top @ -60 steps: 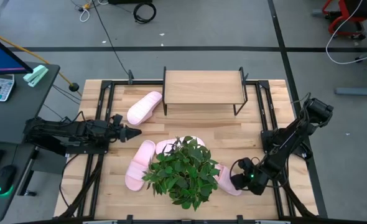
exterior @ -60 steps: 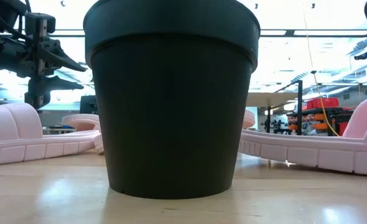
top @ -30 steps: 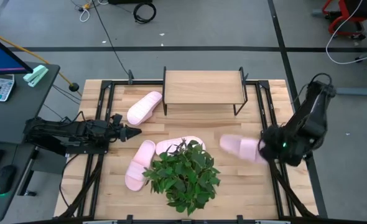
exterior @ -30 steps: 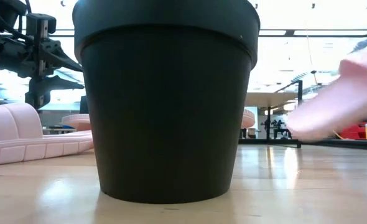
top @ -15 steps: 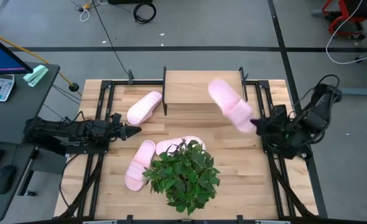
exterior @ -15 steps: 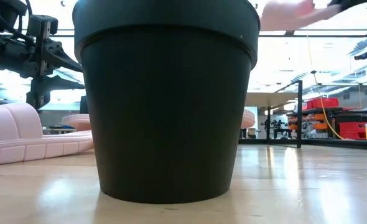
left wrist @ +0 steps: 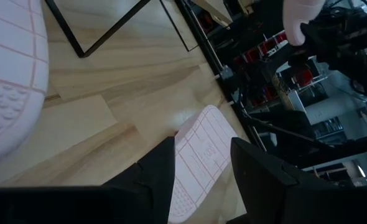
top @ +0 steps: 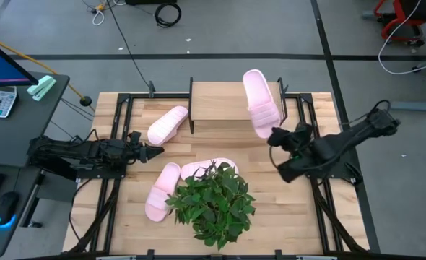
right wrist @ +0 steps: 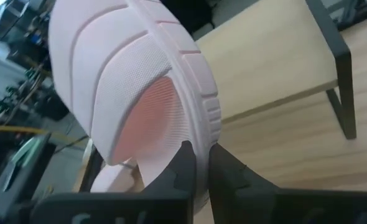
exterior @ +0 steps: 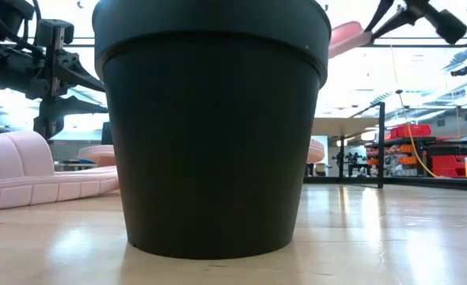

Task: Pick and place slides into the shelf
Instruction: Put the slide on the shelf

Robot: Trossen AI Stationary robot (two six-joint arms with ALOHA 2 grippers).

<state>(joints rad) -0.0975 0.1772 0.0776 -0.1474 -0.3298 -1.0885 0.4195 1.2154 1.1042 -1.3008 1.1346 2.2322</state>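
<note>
Overhead only: slide (top: 261, 106) above shelf (top: 227, 100)

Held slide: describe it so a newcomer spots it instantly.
Find the shelf at the table's far edge. Over its right end hangs a pink slide, pinched by the right tool. It alone is off the tabletop; the other three lie flat.

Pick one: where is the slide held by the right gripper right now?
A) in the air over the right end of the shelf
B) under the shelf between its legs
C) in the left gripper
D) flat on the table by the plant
A: in the high view the right gripper is shut on the slide, which lies over the right end of the shelf; the low view shows it raised.
</note>
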